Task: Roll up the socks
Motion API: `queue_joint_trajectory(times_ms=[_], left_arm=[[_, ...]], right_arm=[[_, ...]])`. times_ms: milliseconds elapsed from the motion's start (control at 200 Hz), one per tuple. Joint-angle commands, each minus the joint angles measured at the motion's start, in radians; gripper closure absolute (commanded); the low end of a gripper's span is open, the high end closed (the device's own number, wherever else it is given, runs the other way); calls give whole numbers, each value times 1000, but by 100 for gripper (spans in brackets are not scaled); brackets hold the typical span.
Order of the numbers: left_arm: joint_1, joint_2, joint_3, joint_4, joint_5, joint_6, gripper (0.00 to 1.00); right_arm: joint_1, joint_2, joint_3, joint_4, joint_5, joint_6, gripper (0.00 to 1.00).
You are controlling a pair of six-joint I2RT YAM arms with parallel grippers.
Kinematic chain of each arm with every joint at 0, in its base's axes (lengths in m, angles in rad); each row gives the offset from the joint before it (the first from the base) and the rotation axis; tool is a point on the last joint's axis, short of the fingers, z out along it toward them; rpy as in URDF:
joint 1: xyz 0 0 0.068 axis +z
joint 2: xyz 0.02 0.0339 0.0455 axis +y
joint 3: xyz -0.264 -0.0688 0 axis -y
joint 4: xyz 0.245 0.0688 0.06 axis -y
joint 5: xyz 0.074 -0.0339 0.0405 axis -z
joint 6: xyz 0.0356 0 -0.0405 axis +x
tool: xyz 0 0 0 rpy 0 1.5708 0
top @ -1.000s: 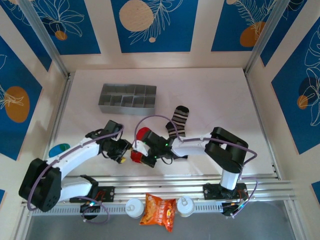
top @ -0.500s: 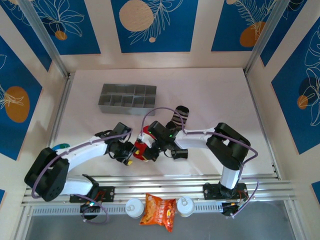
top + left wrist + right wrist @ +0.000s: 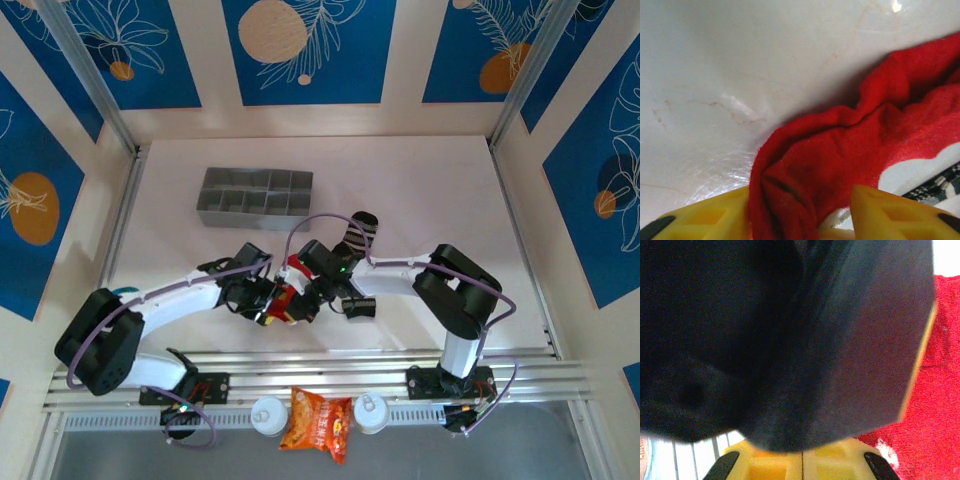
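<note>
Behind red sock [image 3: 284,303]: grey tray [image 3: 250,221], striped sock [image 3: 358,231] under right arm [image 3: 400,272].

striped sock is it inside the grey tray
No, the striped sock lies on the table, apart from the grey tray and to its right.

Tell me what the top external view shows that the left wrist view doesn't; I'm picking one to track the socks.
Top external adds the striped sock, the grey divided tray and the orange snack packet. Left wrist adds the folds of the red sock lying between the left gripper's yellow fingers. Shared: the red sock.
</note>
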Motion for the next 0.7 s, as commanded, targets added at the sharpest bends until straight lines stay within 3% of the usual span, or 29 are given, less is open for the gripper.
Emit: queue_joint_trajectory(times_ms=[0, 170, 275, 395, 495, 695], left_arm=[[-17, 28, 16, -34, -26, -101, 59], [-20, 35, 12, -88, -31, -140, 87], [-19, 30, 8, -135, -42, -162, 100], [-20, 32, -22, -119, -38, -192, 100], [-17, 36, -41, -89, -28, -208, 100], [-10, 42, -34, -95, -23, -197, 100]], right_arm=[[-8, 15, 0, -15, -42, 11, 98], [-14, -4, -16, 4, -31, 11, 93], [-23, -57, -75, 66, -24, 8, 77], [-18, -176, -210, 214, -20, -32, 53], [38, -268, -308, 273, 94, -143, 39], [150, -258, -327, 290, 350, -295, 38]])
